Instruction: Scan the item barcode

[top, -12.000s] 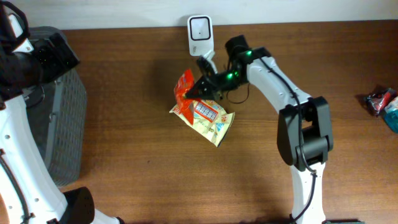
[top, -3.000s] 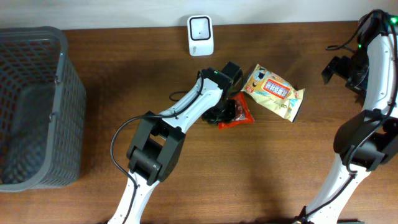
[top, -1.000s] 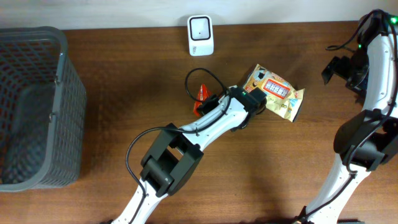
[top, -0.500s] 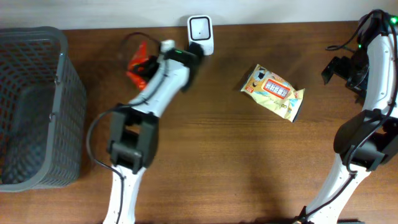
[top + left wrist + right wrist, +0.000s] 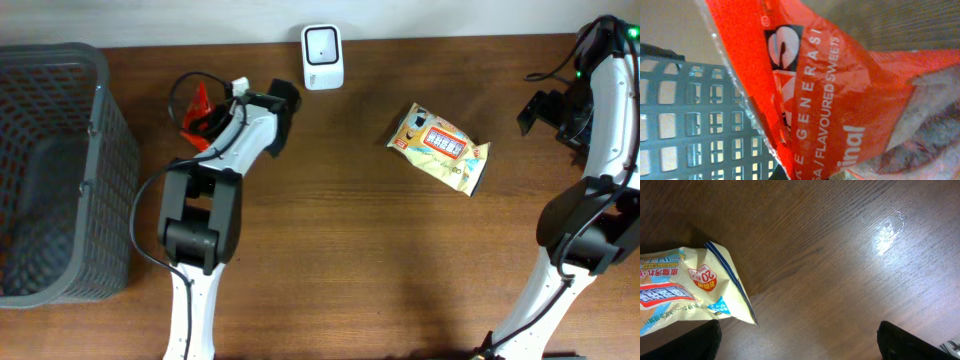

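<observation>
Overhead, the left pincer (image 5: pixel 208 118) is clamping shut on the red packet (image 5: pixel 196 104) and holding it above the table (image 5: pixel 330 250). The packet is hanging between the scanner (image 5: pixel 322 44) and the basket (image 5: pixel 112 160), well to the left of the scanner's face. Judging by that spot, the packet is not facing the reader, so it is probably either being lined up or heading for the basket. The right pincer (image 5: pixel 540 110) is standing wide open and empty at the table's far right edge, apparently waiting out of the way. The yellow packet (image 5: pixel 438 146) is lying flat between the two arms, touched by nothing.

Only the overhead view is giving this layout. The left wrist view is filling with the packet's printed red film, with basket mesh showing behind it, and no barcode is appearing on that side. The right wrist view is adding the yellow packet's crumpled corner and the bare wood between its spread fingers.
</observation>
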Controlling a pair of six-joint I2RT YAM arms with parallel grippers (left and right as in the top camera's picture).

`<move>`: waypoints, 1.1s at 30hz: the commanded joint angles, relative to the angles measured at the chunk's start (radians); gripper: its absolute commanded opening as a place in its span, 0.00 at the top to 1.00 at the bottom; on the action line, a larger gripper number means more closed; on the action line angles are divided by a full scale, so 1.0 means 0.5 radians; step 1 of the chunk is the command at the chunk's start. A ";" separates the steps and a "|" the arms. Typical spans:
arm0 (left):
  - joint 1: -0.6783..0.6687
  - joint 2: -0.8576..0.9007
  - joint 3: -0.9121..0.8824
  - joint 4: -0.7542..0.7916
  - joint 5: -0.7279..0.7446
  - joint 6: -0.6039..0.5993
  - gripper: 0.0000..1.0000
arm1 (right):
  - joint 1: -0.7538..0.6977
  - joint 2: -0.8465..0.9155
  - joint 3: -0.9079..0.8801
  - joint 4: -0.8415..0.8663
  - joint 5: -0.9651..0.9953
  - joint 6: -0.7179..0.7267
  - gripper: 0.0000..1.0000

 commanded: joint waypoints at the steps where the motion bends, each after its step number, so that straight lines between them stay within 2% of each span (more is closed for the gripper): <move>1: -0.272 -0.023 -0.004 -0.004 0.076 -0.018 1.00 | -0.002 -0.050 0.036 0.001 -0.003 -0.006 0.02; 4: -0.481 -0.023 -0.004 -0.015 0.491 -0.018 0.91 | -0.002 -0.050 0.036 0.001 -0.003 -0.006 0.02; 6: -0.626 -0.023 -0.004 -0.043 0.784 -0.018 0.78 | -0.002 -0.050 0.036 0.001 -0.003 -0.006 0.02; 9: -0.820 -0.023 -0.004 -0.072 1.011 -0.018 0.74 | -0.002 -0.050 0.036 0.001 -0.003 -0.006 0.02; 11: -0.948 -0.024 -0.003 -0.070 1.011 -0.018 0.54 | -0.002 -0.050 0.036 0.001 -0.003 -0.006 0.02; 15: -1.040 -0.024 0.048 -0.109 1.013 -0.018 0.54 | -0.002 -0.050 0.036 0.001 -0.003 -0.006 0.02; 19: -1.012 -0.061 0.371 -0.291 1.089 -0.020 0.51 | -0.002 -0.050 0.036 0.001 -0.003 -0.006 0.02; 20: -0.993 -0.089 0.477 -0.297 1.183 -0.020 0.42 | -0.002 -0.050 0.036 0.001 -0.003 -0.006 0.02; 21: -0.964 -0.117 0.578 -0.284 1.283 -0.019 0.23 | -0.002 -0.050 0.036 0.001 -0.003 -0.006 0.02; 22: -0.932 -0.134 0.659 -0.252 1.347 -0.016 0.10 | -0.002 -0.050 0.036 0.001 -0.003 -0.005 0.02; 23: -0.894 -0.140 0.721 -0.197 1.391 0.042 0.02 | -0.002 -0.050 0.036 0.001 -0.003 -0.006 0.02; 25: -0.814 -0.140 0.767 0.019 1.562 0.504 0.02 | -0.002 -0.050 0.036 0.001 -0.003 -0.006 0.02; 27: -0.751 -0.124 0.758 0.156 1.839 0.861 0.01 | -0.002 -0.050 0.036 0.001 -0.003 -0.006 0.02; 28: -0.714 -0.107 0.749 0.218 1.916 0.914 0.01 | -0.002 -0.050 0.036 0.001 -0.003 -0.006 0.02; 29: -0.691 -0.087 0.749 0.255 1.918 0.904 0.04 | -0.002 -0.050 0.036 0.001 -0.003 -0.006 0.02; 30: -0.664 -0.053 0.749 0.280 1.918 0.787 0.15 | -0.002 -0.050 0.036 0.001 -0.003 -0.006 0.02; 31: -0.645 -0.026 0.749 0.291 1.918 0.625 0.16 | -0.002 -0.050 0.036 0.001 -0.003 -0.006 0.02; 32: -0.623 0.019 0.749 0.301 1.918 0.411 0.11 | -0.002 -0.050 0.036 0.001 -0.003 -0.006 0.02; 33: -0.611 0.047 0.749 0.307 1.919 0.311 0.10 | -0.002 -0.050 0.036 0.001 -0.003 -0.006 0.02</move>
